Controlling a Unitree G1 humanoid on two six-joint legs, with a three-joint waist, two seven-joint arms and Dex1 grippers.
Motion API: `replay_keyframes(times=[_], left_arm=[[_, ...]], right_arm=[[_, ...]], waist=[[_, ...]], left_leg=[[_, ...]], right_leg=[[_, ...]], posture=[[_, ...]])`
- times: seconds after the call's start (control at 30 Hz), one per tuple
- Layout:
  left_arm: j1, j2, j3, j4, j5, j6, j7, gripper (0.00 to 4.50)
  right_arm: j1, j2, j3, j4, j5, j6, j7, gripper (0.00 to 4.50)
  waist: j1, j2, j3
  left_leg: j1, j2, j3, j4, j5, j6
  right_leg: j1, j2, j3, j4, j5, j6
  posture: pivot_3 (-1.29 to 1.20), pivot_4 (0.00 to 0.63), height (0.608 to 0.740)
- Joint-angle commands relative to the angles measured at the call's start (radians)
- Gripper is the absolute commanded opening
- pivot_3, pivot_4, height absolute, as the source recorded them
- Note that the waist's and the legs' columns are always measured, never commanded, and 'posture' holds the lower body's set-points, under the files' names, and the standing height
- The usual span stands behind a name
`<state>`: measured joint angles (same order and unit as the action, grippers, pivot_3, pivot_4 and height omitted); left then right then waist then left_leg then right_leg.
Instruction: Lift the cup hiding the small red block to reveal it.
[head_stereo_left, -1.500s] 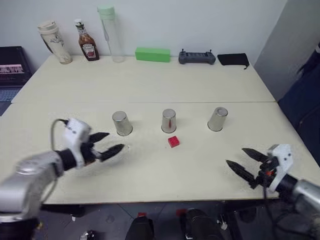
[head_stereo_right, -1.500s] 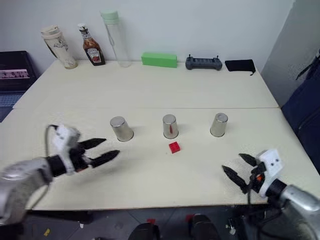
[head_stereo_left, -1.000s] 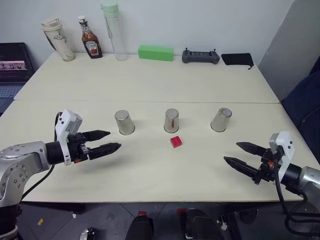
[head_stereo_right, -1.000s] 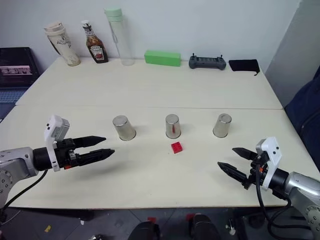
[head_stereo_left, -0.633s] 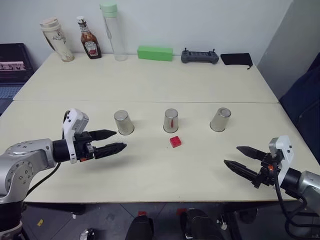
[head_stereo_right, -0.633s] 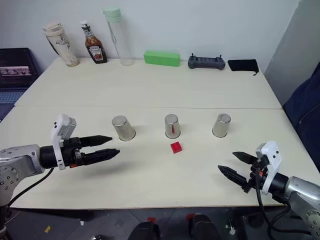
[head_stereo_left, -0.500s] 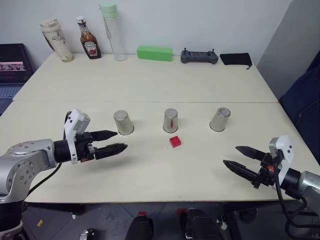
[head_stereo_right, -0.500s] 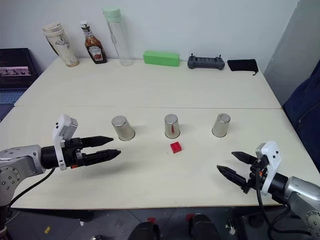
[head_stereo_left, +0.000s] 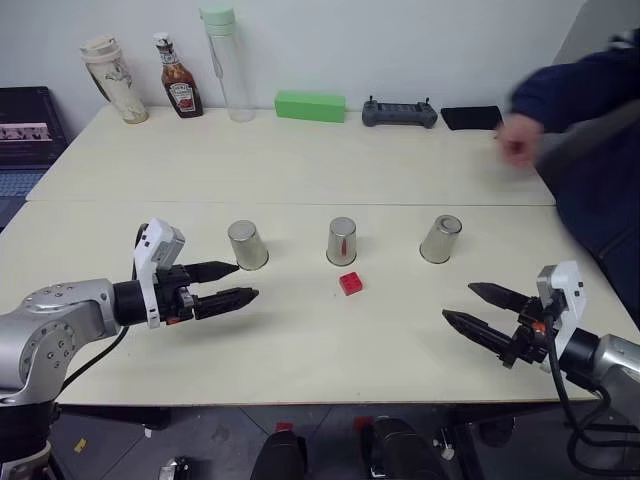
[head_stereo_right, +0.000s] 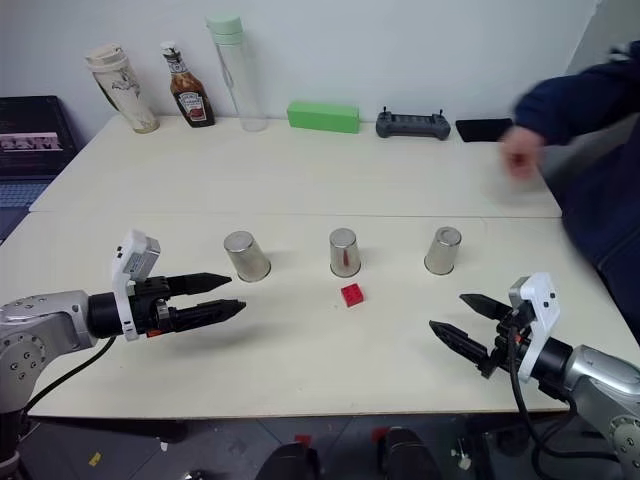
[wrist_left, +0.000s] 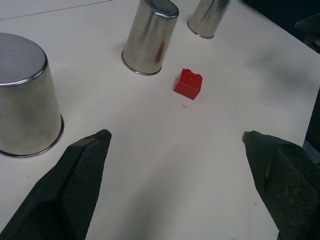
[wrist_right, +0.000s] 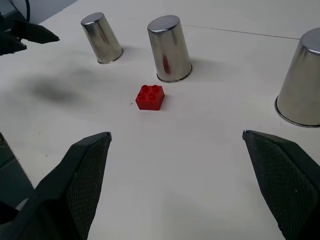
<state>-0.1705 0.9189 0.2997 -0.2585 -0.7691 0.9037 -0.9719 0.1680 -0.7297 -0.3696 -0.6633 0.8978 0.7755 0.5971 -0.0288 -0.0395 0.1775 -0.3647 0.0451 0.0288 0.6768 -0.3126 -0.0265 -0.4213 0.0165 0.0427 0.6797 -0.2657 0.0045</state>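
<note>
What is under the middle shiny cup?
Can't tell: the middle cup stands upside down, covering its inside. The small red block sits uncovered on the table before it.

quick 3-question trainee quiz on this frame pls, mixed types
1. True or false: the small red block is hidden under a cup.
2. How many upside-down silver cups stand in the row?
3. Which is nearest the block: A left cup, B middle cup, C right cup?

Key: 1 false, it lies bare on the table; 2 three; 3 B.
</note>
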Motion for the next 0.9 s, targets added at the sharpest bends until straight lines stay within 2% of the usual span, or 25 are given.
replay_keyframes(times=[0.03, 0.9], left_arm=[[-0.01, -0.002, 0.013, -0.008, -0.005, -0.023, -0.004, 4.5], [-0.004, 0.004, -0.002, 0.015, 0.009, -0.066, -0.041, 4.5]], right_arm=[[-0.019, -0.007, -0.007, -0.025, 0.023, -0.003, -0.005, 4.48], [0.018, 0.0, -0.01, -0.018, 0.002, -0.032, 0.023, 4.48]], waist=[[0.0, 0.0, 0.0], [0.0, 0.0, 0.0]], left_leg=[[0.0, 0.0, 0.0, 0.0, 0.0, 0.0], [0.0, 0.0, 0.0, 0.0, 0.0, 0.0]], right_leg=[[0.0, 0.0, 0.0, 0.0, 0.0, 0.0], [0.0, 0.0, 0.0, 0.0, 0.0, 0.0]], posture=[[0.0, 0.15, 0.74], [0.0, 0.15, 0.74]])
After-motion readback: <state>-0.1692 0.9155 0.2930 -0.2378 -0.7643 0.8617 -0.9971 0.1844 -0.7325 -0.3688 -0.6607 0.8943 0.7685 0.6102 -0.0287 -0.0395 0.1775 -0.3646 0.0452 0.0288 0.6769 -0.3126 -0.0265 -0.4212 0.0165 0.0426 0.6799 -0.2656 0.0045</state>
